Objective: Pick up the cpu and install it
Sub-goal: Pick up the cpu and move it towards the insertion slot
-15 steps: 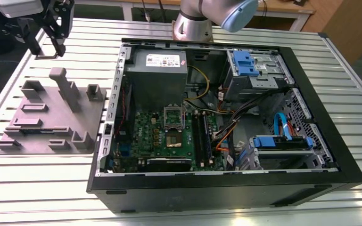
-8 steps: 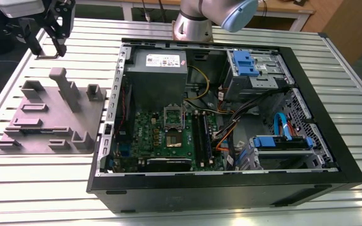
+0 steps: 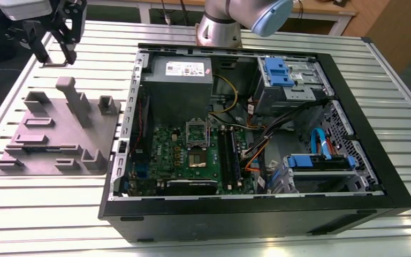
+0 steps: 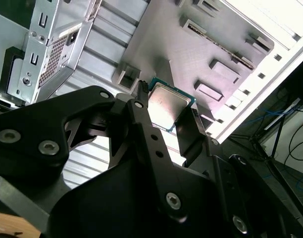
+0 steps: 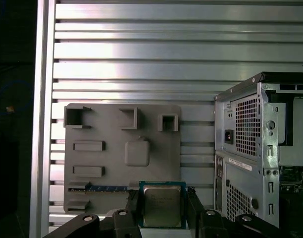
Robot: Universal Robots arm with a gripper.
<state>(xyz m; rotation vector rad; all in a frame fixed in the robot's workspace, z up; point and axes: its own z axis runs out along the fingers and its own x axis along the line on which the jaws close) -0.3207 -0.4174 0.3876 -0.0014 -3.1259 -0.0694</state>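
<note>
The cpu [image 5: 162,204], a small square chip with a silvery metal top and a green rim, sits between my gripper's [image 5: 162,208] black fingers, which are shut on its two opposite edges. The second wrist view also has the cpu [image 4: 169,106] pinched in the gripper [image 4: 167,115], lifted off the grey fixture plate [image 4: 211,49]. In the exterior view the gripper [image 3: 57,60] hangs at the far left, above the slatted table, just beyond the fixture plate [image 3: 52,136]. The green motherboard [image 3: 184,158] with its metal socket frame [image 3: 197,140] lies inside the open computer case [image 3: 377,176].
The fixture plate [image 5: 117,163] carries several raised grey blocks and one tall post [image 3: 73,99]. The case holds a power supply [image 3: 180,80], blue drive brackets [image 3: 280,69] and loose cables [image 3: 263,139]. The arm's base [image 3: 218,27] stands behind the case. Bare table slats [image 3: 191,243] lie in front.
</note>
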